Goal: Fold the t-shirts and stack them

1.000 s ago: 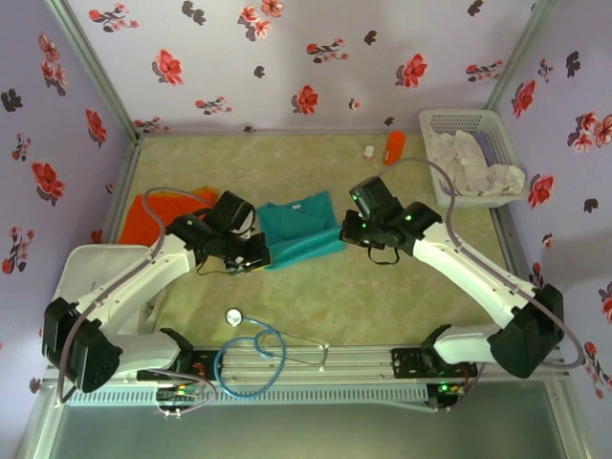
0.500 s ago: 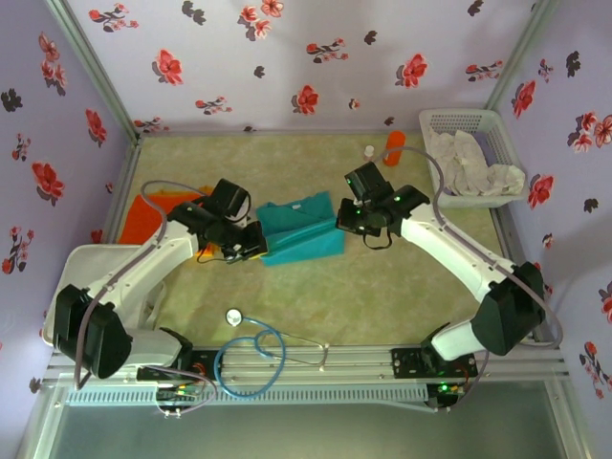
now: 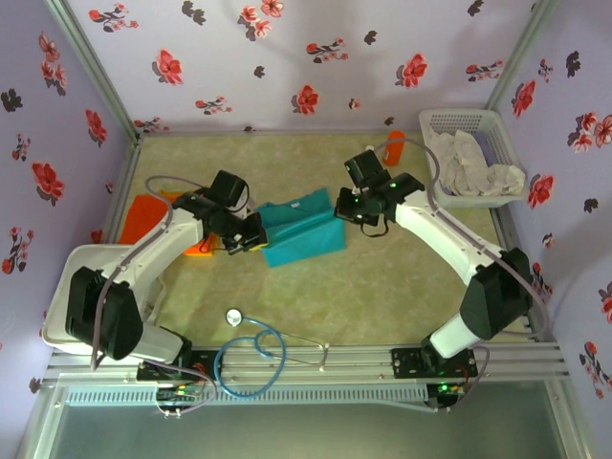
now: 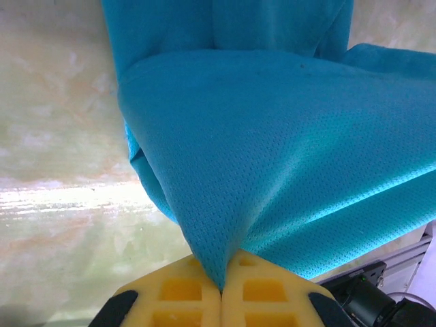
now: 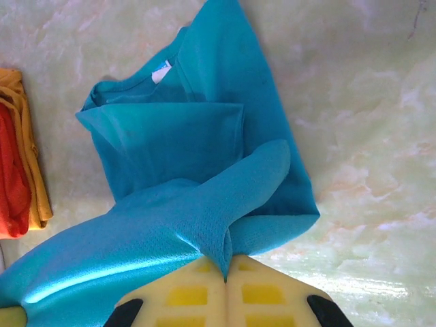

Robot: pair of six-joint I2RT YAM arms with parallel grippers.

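The teal-green t-shirt (image 3: 301, 229) lies partly folded in the middle of the table, its near edge lifted between both arms. My left gripper (image 4: 221, 289) is shut on a pinch of its cloth (image 4: 272, 157) at the shirt's left side (image 3: 256, 239). On the shirt's right side my right gripper (image 5: 226, 278) is shut on another corner of the teal cloth (image 5: 170, 225), near the spot (image 3: 342, 212). The orange t-shirt (image 3: 153, 215) lies folded to the left, partly hidden behind my left arm; it also shows at the left edge of the right wrist view (image 5: 17, 170).
A white basket (image 3: 497, 134) with pale cloths stands at the back right. An orange bottle (image 3: 393, 145) stands near the back wall. A stethoscope (image 3: 253, 349) lies by the near rail. A white tray (image 3: 72, 287) sits at the left edge.
Both grippers have moved toward the back of the table, carrying the near edge of the teal shirt over itself. The jaws stayed shut throughout.
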